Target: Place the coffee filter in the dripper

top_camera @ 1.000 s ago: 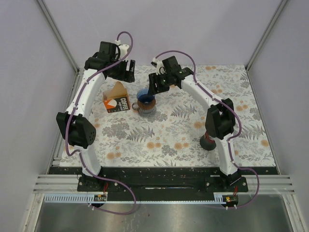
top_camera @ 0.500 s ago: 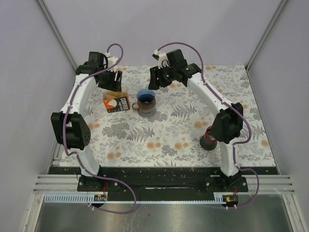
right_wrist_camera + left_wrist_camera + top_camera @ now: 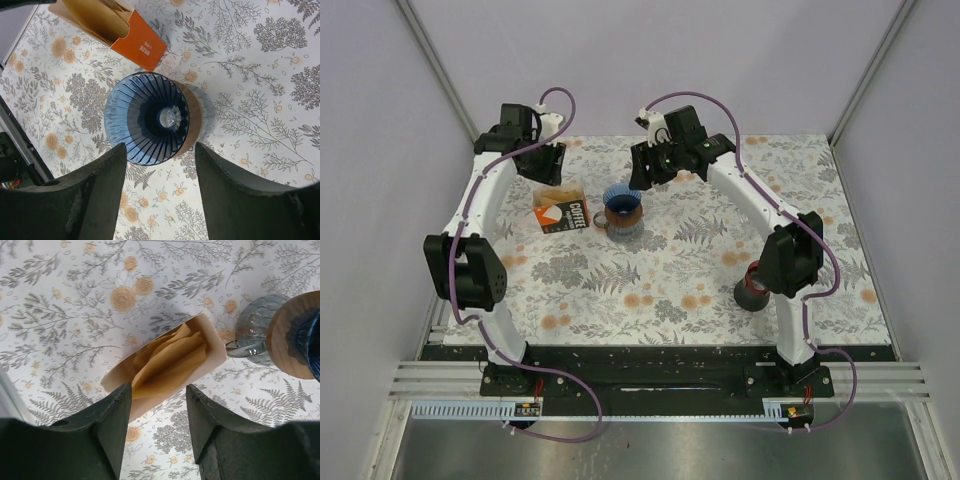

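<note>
The blue ribbed dripper (image 3: 147, 117) sits on a wooden collar over a glass server (image 3: 255, 327), mid-table at the back (image 3: 622, 203). Nothing lies inside it. Brown coffee filters (image 3: 170, 362) stand in an open orange-and-white box (image 3: 565, 213) just left of the dripper. My left gripper (image 3: 159, 390) hovers above the box mouth, open, with nothing between its fingers. My right gripper (image 3: 160, 147) hangs open above the near side of the dripper, touching nothing. In the top view the left gripper (image 3: 550, 170) is behind the box and the right gripper (image 3: 642, 178) is behind the dripper.
A dark cup-like object with a red band (image 3: 752, 291) stands by the right arm's elbow. The orange box end (image 3: 142, 45) lies close to the dripper's rim. Pale walls and metal posts (image 3: 440, 70) close in the floral table (image 3: 660, 290).
The left gripper has swung left and down over the filter box, and its jaws have narrowed. The right gripper has drawn back and up from the dripper. The box and dripper have not moved.
</note>
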You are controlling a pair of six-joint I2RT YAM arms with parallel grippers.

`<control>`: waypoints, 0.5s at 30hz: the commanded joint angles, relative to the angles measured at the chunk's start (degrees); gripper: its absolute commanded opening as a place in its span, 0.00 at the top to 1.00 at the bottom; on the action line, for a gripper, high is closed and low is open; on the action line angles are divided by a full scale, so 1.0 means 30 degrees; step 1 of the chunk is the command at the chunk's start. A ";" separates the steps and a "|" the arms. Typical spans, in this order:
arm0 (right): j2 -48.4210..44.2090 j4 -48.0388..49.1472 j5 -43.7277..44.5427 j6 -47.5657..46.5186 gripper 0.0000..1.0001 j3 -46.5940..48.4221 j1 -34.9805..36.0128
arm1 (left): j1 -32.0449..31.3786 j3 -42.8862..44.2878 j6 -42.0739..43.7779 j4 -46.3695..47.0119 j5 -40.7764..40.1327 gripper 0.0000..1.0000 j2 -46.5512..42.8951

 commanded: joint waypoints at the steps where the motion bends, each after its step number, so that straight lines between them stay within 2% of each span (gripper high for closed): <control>1: -0.1069 0.0470 0.0135 -0.0468 0.35 -0.0009 0.0190 | 0.0246 0.1406 0.0541 -0.0713 -0.1747 0.51 0.0337; 15: -0.1069 0.0675 0.0253 -0.0615 0.36 -0.0595 0.0190 | 0.0598 0.2315 0.0394 -0.1478 -0.2597 0.64 0.2684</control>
